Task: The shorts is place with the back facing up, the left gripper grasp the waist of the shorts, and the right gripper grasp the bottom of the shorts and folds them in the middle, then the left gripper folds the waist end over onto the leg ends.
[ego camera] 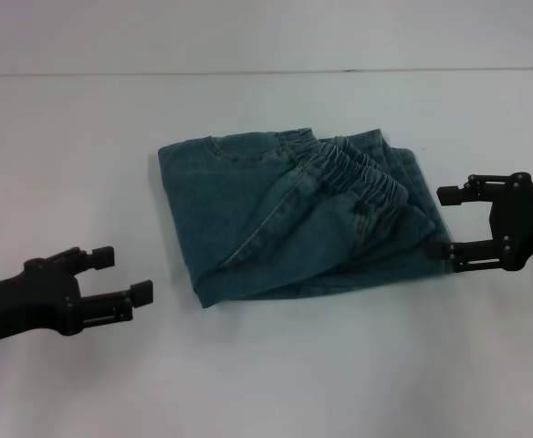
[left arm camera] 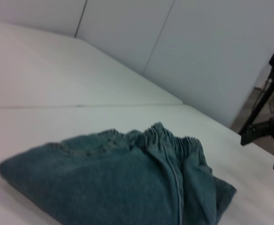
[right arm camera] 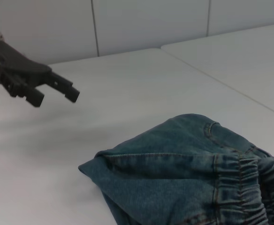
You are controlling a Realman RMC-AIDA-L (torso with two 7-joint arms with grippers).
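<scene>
Shorts (ego camera: 294,214): blue denim, folded into a compact bundle mid-table (ego camera: 266,383), ruffled waistband (ego camera: 358,173) lying on top. Left gripper (ego camera: 120,278) open, empty, near the front-left corner. Right gripper (ego camera: 446,224) open, empty, just beside the right edge. Bare tabletop all around.

The folded shorts (right arm camera: 188,173) fill the lower right of the frame, lying on the white bench (right arm camera: 127,89) with the gathered waistband (right arm camera: 242,187) on top at the right. At upper left the left tool (right arm camera: 57,91) hangs above the bench, well apart from the shorts, its two black fingers (right arm camera: 69,91) parted and holding nothing.
</scene>
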